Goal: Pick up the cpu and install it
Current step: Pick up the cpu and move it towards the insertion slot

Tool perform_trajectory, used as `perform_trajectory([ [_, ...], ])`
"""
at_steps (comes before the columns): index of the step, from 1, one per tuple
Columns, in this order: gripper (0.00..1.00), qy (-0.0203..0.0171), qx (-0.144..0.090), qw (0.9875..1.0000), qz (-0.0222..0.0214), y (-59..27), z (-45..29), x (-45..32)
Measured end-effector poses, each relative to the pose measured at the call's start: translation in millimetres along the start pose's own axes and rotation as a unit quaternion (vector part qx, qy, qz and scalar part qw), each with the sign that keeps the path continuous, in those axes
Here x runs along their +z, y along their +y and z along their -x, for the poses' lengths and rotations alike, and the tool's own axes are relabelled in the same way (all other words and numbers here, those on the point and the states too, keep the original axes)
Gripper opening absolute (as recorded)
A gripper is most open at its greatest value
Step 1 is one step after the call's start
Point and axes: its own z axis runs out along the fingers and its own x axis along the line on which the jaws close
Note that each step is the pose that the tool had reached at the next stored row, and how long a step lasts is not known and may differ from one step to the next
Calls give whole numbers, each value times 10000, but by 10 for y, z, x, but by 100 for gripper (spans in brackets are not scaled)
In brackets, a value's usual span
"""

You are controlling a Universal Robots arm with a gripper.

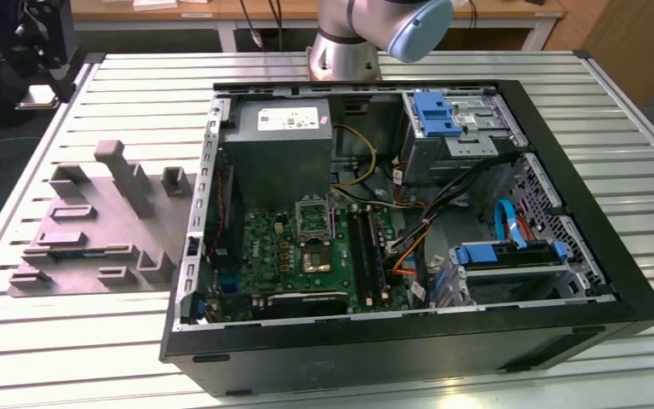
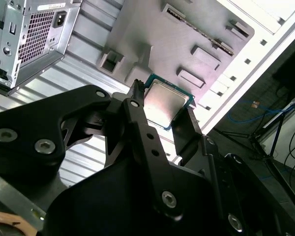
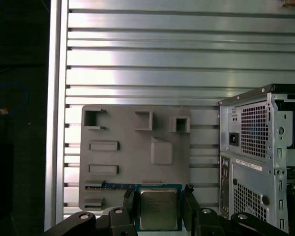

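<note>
The cpu (image 3: 158, 209) is a small flat square chip with a pale metal top and a green edge. My gripper (image 3: 158, 192) is shut on it, one black finger on each side. The second wrist view shows the same cpu (image 2: 164, 101) clamped in the gripper (image 2: 162, 102), held in the air over the grey moulded fixture (image 2: 187, 29). At the exterior view's upper left the dark gripper (image 1: 34, 95) hangs beyond the fixture (image 1: 88, 230). Inside the open computer case (image 1: 599, 256), the dark socket frame (image 1: 313, 216) sits on the green motherboard.
The fixture (image 3: 137, 147) has upright blocks and lies on the slatted aluminium table (image 3: 137, 59), beside the case's rear panel (image 3: 255, 162). A grey power supply (image 1: 287, 145), cables and blue drive brackets crowd the case. The arm's base (image 1: 344, 51) stands behind it.
</note>
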Motion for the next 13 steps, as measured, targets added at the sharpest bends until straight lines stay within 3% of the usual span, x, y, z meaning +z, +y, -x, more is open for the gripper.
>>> perform_trajectory([
  [13, 47, 0, 0, 10000, 0, 0, 53, 2],
])
